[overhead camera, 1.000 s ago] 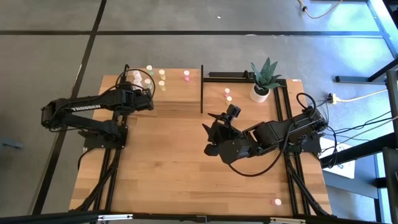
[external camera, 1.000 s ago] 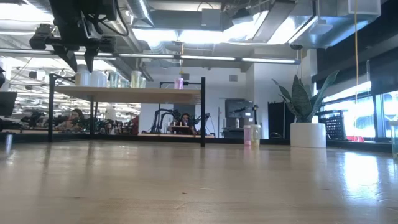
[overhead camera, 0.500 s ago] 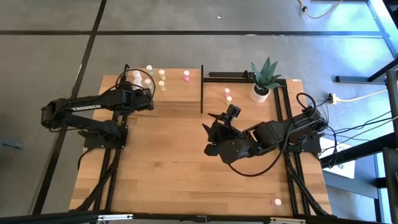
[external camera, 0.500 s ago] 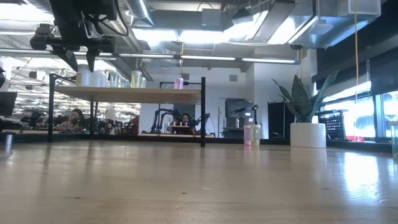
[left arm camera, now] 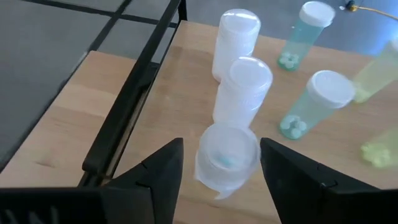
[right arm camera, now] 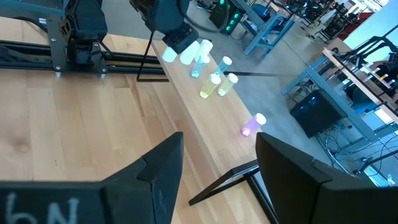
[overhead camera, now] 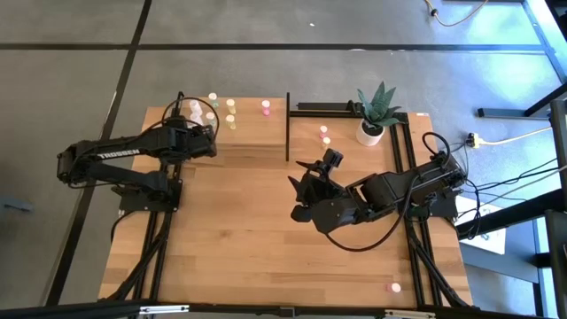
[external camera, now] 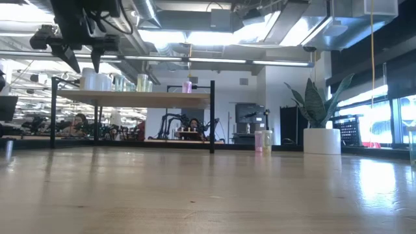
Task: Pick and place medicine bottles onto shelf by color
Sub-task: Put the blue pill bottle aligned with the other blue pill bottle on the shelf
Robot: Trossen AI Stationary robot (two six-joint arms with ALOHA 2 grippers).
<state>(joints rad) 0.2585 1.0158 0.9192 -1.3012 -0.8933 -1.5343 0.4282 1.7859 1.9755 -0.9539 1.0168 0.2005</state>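
high: straight down over whole table (overhead camera: 266, 230), both arms | low: tabletop height, level across to the shelf (external camera: 136, 97) and room | left wrist: close above bottles on the shelf | right wrist: farther off, sees the same shelf corner

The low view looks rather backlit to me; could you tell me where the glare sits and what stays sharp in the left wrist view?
Low view: bright ceiling lights and right-hand windows wash out, sheen on the wooden tabletop. Left wrist view: the clear white-capped bottle between the left tool is slightly soft, the teal bottles crisper.
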